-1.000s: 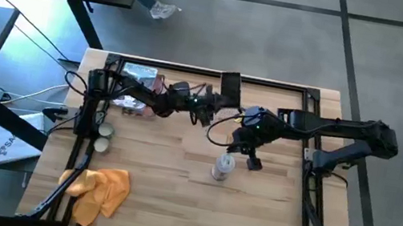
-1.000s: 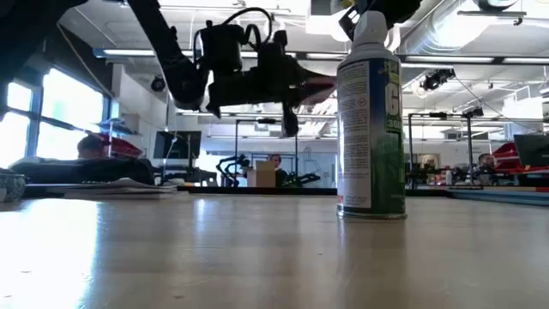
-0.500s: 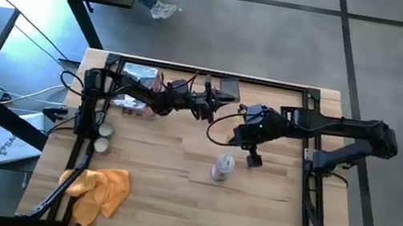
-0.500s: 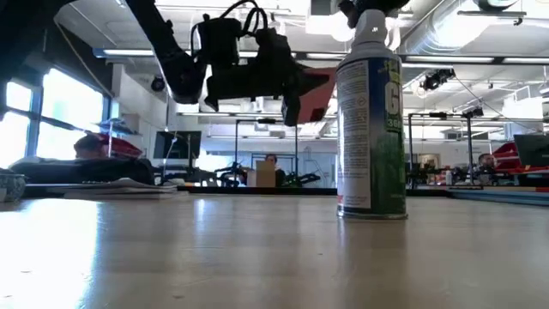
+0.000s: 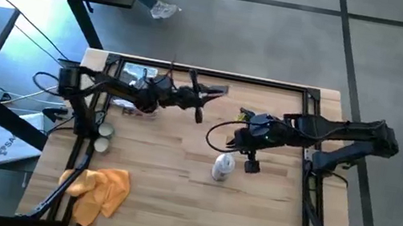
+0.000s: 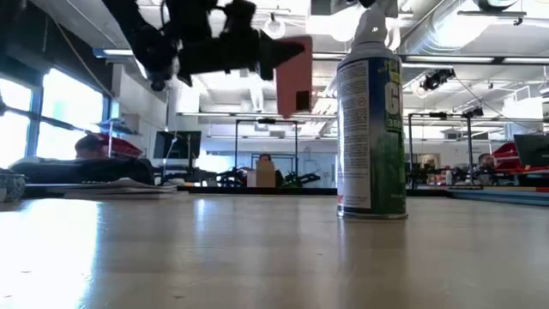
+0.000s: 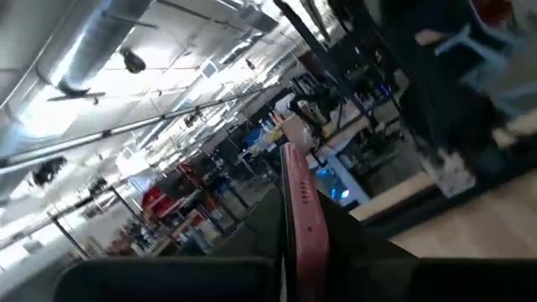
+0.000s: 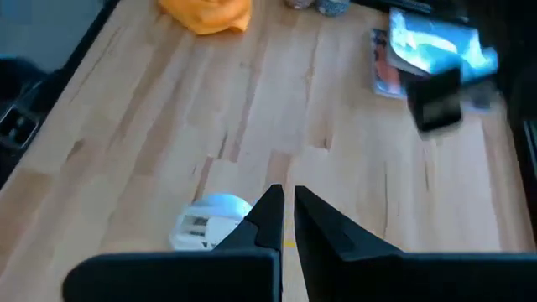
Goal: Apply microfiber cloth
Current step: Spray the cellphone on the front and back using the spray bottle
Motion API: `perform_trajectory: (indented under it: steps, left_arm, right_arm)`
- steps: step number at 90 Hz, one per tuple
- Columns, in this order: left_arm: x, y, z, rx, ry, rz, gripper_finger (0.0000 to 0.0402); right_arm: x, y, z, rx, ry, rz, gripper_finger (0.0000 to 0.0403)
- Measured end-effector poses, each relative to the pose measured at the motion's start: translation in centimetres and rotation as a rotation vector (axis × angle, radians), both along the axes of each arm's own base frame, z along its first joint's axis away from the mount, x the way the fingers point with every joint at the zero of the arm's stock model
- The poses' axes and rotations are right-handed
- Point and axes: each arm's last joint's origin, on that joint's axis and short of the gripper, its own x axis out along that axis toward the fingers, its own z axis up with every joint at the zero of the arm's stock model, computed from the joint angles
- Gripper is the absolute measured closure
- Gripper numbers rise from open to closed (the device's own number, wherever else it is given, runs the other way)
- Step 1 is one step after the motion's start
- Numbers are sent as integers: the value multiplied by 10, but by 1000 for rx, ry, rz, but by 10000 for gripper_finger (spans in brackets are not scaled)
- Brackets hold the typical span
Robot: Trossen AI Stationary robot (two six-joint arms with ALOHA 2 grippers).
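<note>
A wooden bench seen from above, with two dark robot arms reaching in from its sides. The microfiber cloth, a crumpled orange-yellow rag, lies at about 8 o'clock on the bench, near the left edge and well apart from both grippers. The left gripper is raised above the far part of the bench, at about 12 o'clock, clenched on a phone that is pink on one side; in the low view the phone hangs edge-down from the gripper, clear of the surface. The right gripper hovers near the centre, just beyond the top of an upright spray can at its 6 to 7 o'clock; its fingers are drawn nearly together around nothing. A silvery packet rests at 11 o'clock near the far edge, partly under the left arm. Two small round containers sit at 9 o'clock by the left edge, above the cloth
</note>
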Motion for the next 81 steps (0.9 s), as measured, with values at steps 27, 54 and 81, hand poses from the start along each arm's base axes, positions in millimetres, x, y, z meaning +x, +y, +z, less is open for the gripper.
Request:
perform_trajectory:
  steps: [27, 54, 81]
  left_arm:
    - [-22, -35, 24, -74, 99, -101, 390]
    - [-38, -88, 31, -88, 296, -239, 390]
    - [-46, -145, 24, -195, 387, -271, 390]
  right_arm:
    - [-3, 34, 4, 82, -47, 52, 403]
    - [-13, 67, 4, 193, -28, 72, 403]
    - [-9, 104, -17, 382, 105, -74, 403]
